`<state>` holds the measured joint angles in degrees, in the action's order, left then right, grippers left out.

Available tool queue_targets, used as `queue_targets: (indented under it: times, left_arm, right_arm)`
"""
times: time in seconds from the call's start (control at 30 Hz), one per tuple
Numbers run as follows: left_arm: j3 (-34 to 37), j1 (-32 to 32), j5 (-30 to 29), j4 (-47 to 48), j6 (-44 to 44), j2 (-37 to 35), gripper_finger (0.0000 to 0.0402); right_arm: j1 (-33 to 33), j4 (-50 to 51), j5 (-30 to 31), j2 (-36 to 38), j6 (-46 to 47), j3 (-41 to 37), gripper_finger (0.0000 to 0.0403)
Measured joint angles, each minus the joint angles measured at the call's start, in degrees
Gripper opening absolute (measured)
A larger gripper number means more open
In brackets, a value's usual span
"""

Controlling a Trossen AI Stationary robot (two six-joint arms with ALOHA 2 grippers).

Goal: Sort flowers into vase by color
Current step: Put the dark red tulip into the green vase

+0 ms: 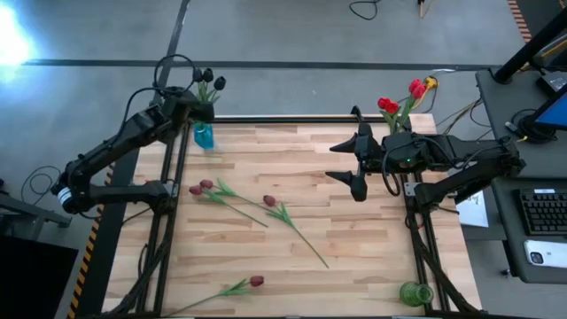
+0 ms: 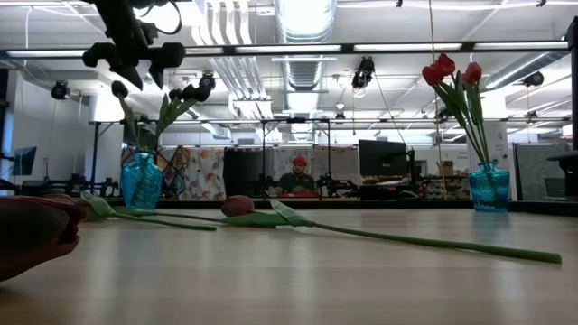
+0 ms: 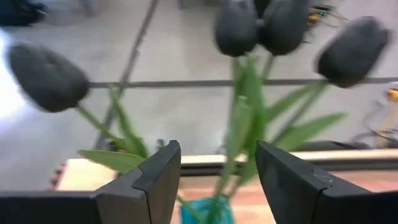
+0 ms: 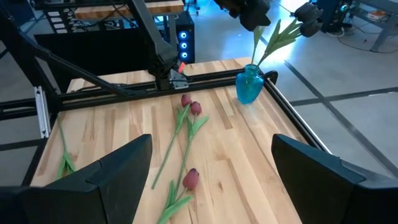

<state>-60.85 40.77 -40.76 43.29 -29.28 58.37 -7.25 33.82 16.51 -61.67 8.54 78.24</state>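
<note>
Several black tulips (image 3: 261,25) stand with their stems in a blue vase (image 1: 204,135) at the table's far left. My left gripper (image 3: 217,180) hangs open just above that vase, below the black heads, and the stems show past its fingers; it touches none of them. Red tulips (image 1: 403,97) stand in a second blue vase (image 2: 489,188) at the far right. Maroon tulips lie flat on the wood: two (image 1: 200,188) at the left, one (image 1: 269,201) in the middle, one (image 1: 256,281) near the front. My right gripper (image 1: 354,164) waits open above the table's right side.
A green vase (image 1: 415,292) stands at the near right corner. Dark frame rails (image 1: 173,204) run along the table's left and right edges. Bare wood (image 1: 354,239) lies between the loose tulips and the right rail. A person sits in the room far behind the table.
</note>
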Motion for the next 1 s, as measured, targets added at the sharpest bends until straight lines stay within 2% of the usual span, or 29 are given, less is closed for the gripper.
queue_targets:
  times: [0.17,0.33,0.47,0.63,0.7,0.8,1.0]
  left_arm:
    - [-0.81,-1.72,6.07,0.09,0.13,-0.99,0.0192]
    - [-1.15,-7.08,11.45,0.02,2.26,-2.93,0.0192]
    - [-0.41,-15.63,13.51,-0.5,4.69,-5.22,0.0192]
    - [1.53,-31.09,22.1,-0.57,7.41,-6.13,0.0192]
    - [2.81,-37.21,22.15,-0.62,3.95,-5.98,0.0192]
    - [5.27,-45.19,18.61,-0.6,-4.27,-5.07,0.0192]
    - [9.24,-57.83,14.6,-0.21,-23.83,-1.79,0.0192]
  right_arm:
    - [0.0,0.0,-0.02,0.04,0.55,0.0,0.0322]
    - [0.0,0.41,-0.02,0.13,2.05,0.13,0.0322]
    - [0.0,0.33,-0.02,0.13,1.99,0.35,0.0322]
    - [0.0,2.23,-0.02,-0.93,2.01,0.29,0.0322]
    - [0.0,3.7,-0.06,-1.62,2.94,0.26,0.0322]
    - [0.0,5.32,-0.2,-3.11,4.87,0.24,0.0322]
    - [-0.02,4.96,-0.61,-7.32,6.74,0.13,0.0322]
